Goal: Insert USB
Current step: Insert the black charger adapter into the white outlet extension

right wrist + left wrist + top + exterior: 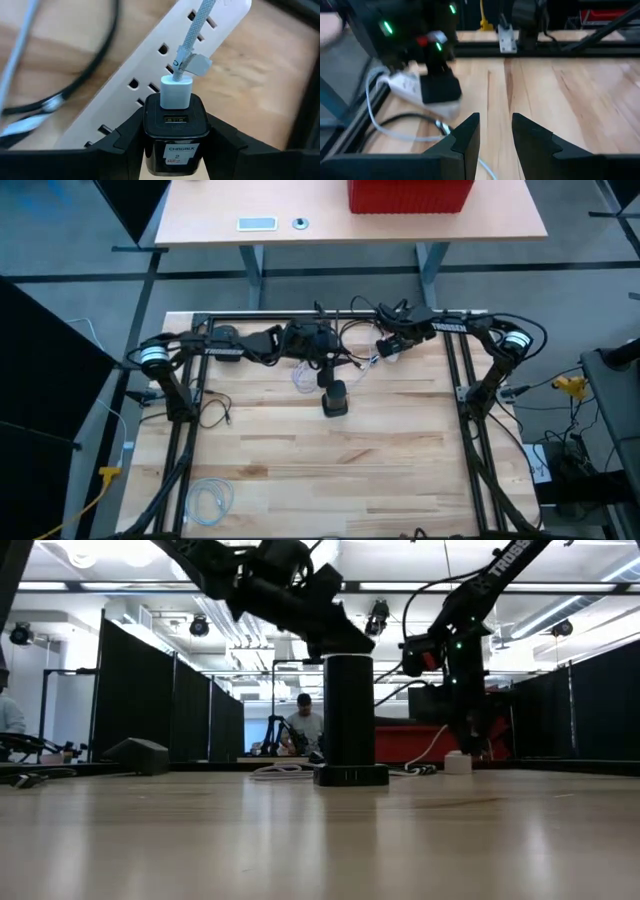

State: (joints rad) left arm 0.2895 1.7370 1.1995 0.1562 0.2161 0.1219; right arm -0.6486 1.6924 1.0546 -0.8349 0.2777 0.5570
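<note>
Between right tool (175, 145) fingers, black charger (176, 131) (white USB plug (176, 92) inserted)

A robotics lab: a wooden counter (330, 470) in a black metal frame (330, 315) carries two arms, black partitions (140, 705) split the hall into bays under strip lights (590, 587), and a person (303, 727) sits at another rig behind.

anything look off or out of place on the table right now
Nothing looks damaged or spilled. The right gripper holds a black charger block with a white USB plug already seated in it, over a white power strip. The left gripper hangs open, holding nothing.
</note>
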